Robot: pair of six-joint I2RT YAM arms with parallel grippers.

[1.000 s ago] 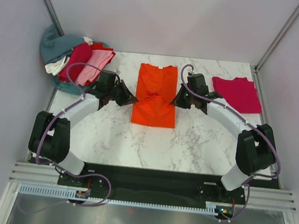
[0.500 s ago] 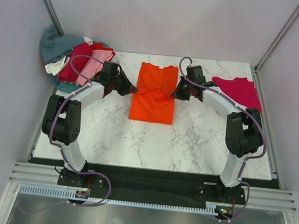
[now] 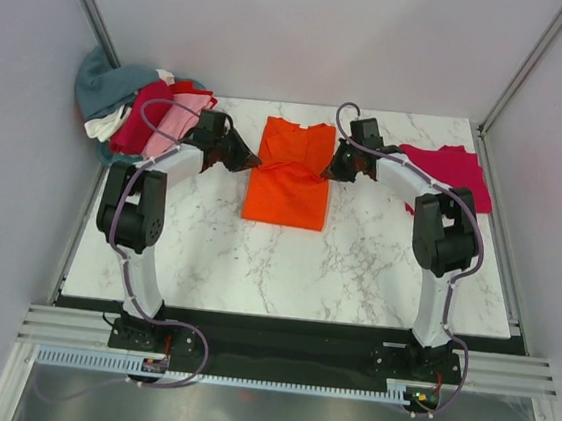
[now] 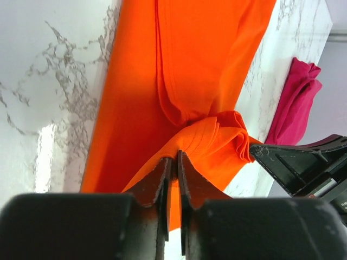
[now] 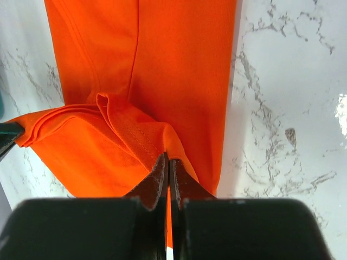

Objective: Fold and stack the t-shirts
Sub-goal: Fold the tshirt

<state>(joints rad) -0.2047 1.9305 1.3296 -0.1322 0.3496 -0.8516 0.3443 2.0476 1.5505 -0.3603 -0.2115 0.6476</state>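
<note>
The bright orange t-shirt (image 3: 290, 174) lies in the middle of the marble table, its near part lifted and doubled back over the far part. My left gripper (image 3: 257, 165) is shut on its left hem corner (image 4: 187, 143). My right gripper (image 3: 327, 172) is shut on the right hem corner (image 5: 157, 142). Both hold the folded edge across the shirt's middle. The crimson-pink t-shirt (image 3: 454, 174) lies folded at the far right, also seen in the left wrist view (image 4: 295, 100). A pile of other shirts (image 3: 155, 117), dark red, light pink, white and teal, sits at the far left.
The marble table (image 3: 286, 261) ends at a black rail near the arm bases. Grey walls and metal posts (image 3: 91, 5) close in the back and sides. The shirt pile hangs over the table's far left corner.
Both grippers have carried the orange shirt's near hem away from the bases, toward the collar. The shirt's visible length has shortened as the fold forms. Both arms have stretched further out.
</note>
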